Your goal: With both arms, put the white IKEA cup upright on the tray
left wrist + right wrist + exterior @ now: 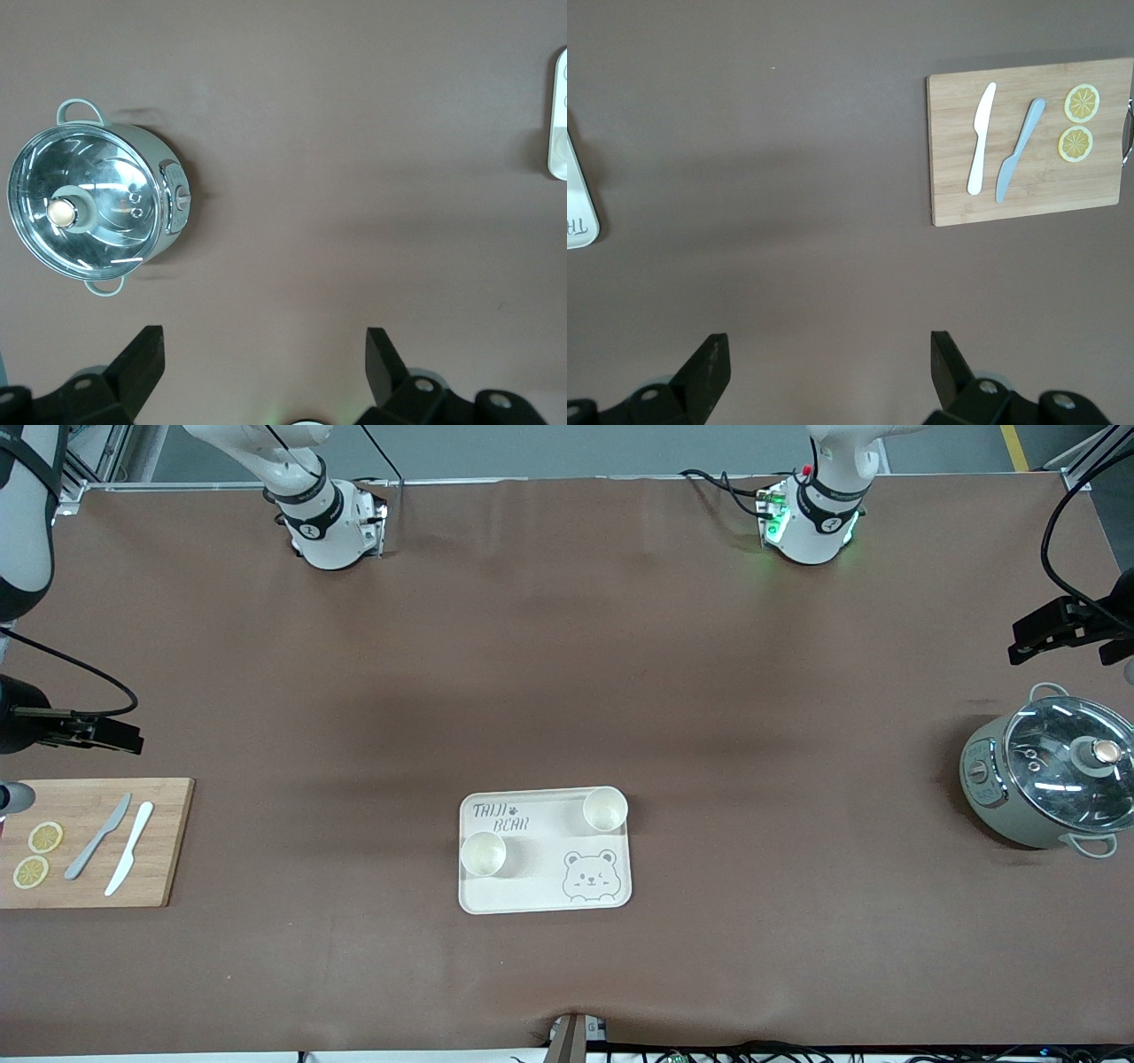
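The cream tray point(532, 890), printed with two short words and a grey bear face, lies on the brown table toward the front camera. Two white cups stand upright on it, mouths up: one point(606, 809) at its corner toward the left arm's end, one point(483, 854) at its edge toward the right arm's end. My left gripper point(1054, 633) point(264, 354) is open and empty, up in the air over bare table beside a pot. My right gripper point(97, 733) point(830, 359) is open and empty, over bare table near a cutting board. The tray's edge shows in the left wrist view point(558, 115) and the right wrist view point(578, 212).
A grey pot with a glass lid point(1050, 775) point(93, 199) stands at the left arm's end. A wooden cutting board point(164, 841) point(1028, 190) with two knives and two lemon slices lies at the right arm's end. Cables run along the front edge.
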